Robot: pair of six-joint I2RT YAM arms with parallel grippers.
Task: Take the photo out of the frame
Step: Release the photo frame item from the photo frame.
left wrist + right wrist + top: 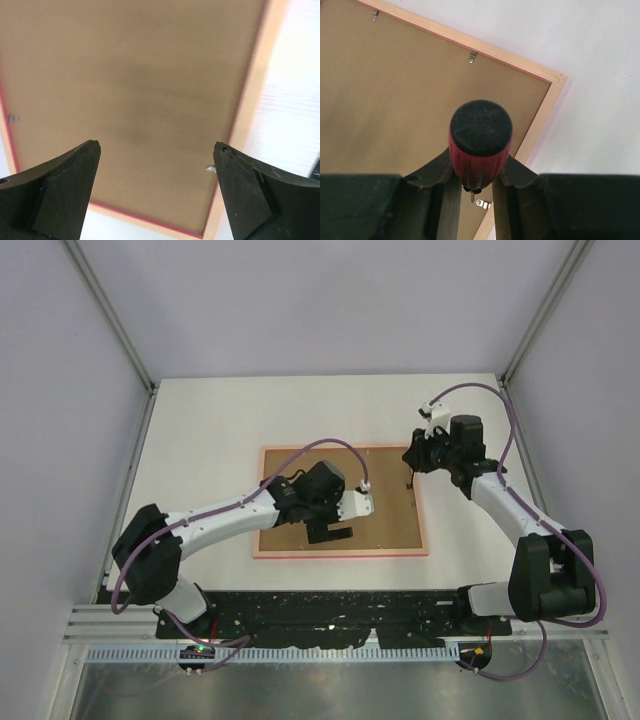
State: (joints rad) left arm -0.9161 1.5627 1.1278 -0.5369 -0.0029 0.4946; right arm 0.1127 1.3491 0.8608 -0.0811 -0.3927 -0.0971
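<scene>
The pink frame (pixel 340 553) lies face down on the table, its paler rim around the brown backing board (pixel 385 510). The photo is hidden under the board. My left gripper (pixel 330 532) hovers open and empty over the board's lower middle; the left wrist view shows its jaws wide apart (pixel 157 150) above the board (pixel 135 90) near a frame corner (pixel 250 85). My right gripper (pixel 412 462) is shut on a red-handled screwdriver (pixel 481 137), held upright at the frame's right edge. Its tip stands just beside a small metal clip (pixel 483 203).
More metal clips (pixel 472 57) sit along the frame's far edge, and one (pixel 210 169) shows by the left gripper's right finger. The white table (pixel 200 430) surrounds the frame, with walls and metal posts on three sides.
</scene>
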